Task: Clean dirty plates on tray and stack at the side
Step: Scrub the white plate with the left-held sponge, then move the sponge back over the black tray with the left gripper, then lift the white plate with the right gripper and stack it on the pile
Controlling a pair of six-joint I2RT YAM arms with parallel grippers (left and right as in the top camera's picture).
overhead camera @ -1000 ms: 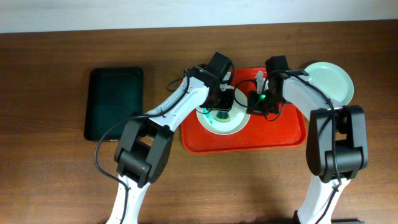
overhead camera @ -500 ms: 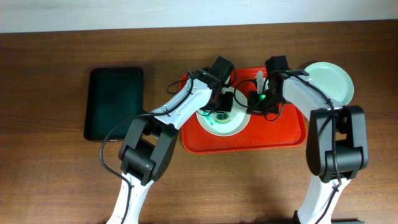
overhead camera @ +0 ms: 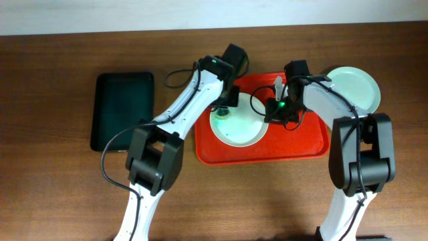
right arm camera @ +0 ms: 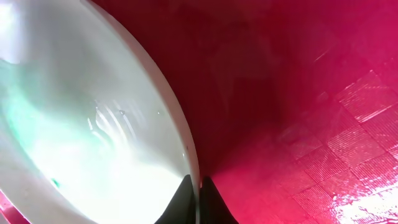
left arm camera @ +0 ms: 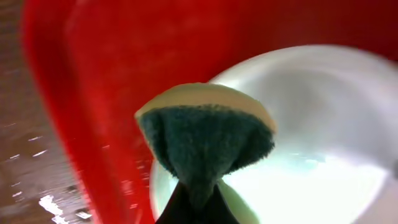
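The pale blue-white plate with teal smears lies on the left part of the red tray. My left gripper is shut on the green sponge and holds it over the plate's far-left rim. My right gripper is shut on the plate's right rim, its fingers pinching the edge above the tray floor. The mint green plate lies off the tray at the far right. No separate white plate shows.
A smaller black tray lies on the wooden table to the left of the red tray. Cables loop over the red tray's far edge. Both arms reach in from the table's near side.
My left gripper has moved the sponge from the middle of the plate to its far-left rim. The right gripper and the plate have stayed in place.
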